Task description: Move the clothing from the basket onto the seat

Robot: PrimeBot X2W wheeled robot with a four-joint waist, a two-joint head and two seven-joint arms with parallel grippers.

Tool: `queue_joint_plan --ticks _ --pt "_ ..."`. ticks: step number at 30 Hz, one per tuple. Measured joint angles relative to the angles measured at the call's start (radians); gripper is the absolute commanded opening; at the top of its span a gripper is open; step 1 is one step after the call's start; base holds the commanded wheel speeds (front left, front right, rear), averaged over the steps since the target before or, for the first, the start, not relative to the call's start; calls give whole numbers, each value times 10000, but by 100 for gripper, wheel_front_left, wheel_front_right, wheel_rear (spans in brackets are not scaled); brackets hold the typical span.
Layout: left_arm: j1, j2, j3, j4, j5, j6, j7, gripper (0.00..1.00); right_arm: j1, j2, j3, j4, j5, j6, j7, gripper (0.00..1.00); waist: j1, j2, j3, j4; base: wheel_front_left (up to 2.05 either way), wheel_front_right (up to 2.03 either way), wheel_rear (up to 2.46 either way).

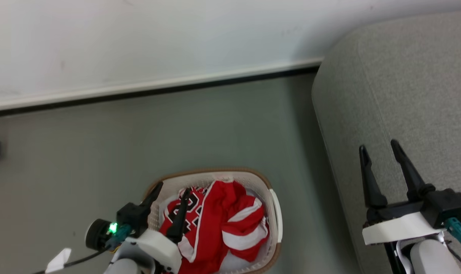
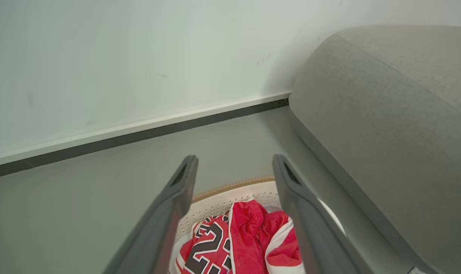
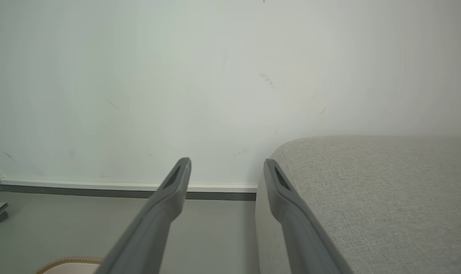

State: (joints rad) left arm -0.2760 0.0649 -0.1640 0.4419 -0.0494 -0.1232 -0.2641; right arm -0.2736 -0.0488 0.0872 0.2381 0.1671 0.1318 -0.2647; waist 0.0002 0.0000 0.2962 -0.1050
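Over the basket (image 1: 249, 178), left gripper (image 1: 173, 187) jaws wide above clothing (image 1: 222, 213), right gripper (image 1: 378, 145) jaws wide, empty, over seat (image 1: 405, 95)

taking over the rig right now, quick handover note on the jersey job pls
Left gripper: open, holding nothing, poised over the basket with the red jersey beneath its fingers.
Right gripper: open, empty, above the grey sofa.
The jersey lies crumpled inside the basket, which stands on the floor beside the sofa.
Done: nothing on the sofa yet.
Left: grip the jersey, lift it out, put it on the sofa.
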Motion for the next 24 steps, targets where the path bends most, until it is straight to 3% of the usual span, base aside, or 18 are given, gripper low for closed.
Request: queue_joint_plan --ticks 10,24 --pt "-2710 17 -1350 3555 412 -56 180 100 -832 0 -69 -1574 -704 0 0 100 1 0 2024 -354 0 0 0" --pt "-5414 -153 -2117 6318 123 -10 702 100 -1157 -2 -111 -3289 -1126 0 -2 100 0 -1 4542 -510 0 0 0"
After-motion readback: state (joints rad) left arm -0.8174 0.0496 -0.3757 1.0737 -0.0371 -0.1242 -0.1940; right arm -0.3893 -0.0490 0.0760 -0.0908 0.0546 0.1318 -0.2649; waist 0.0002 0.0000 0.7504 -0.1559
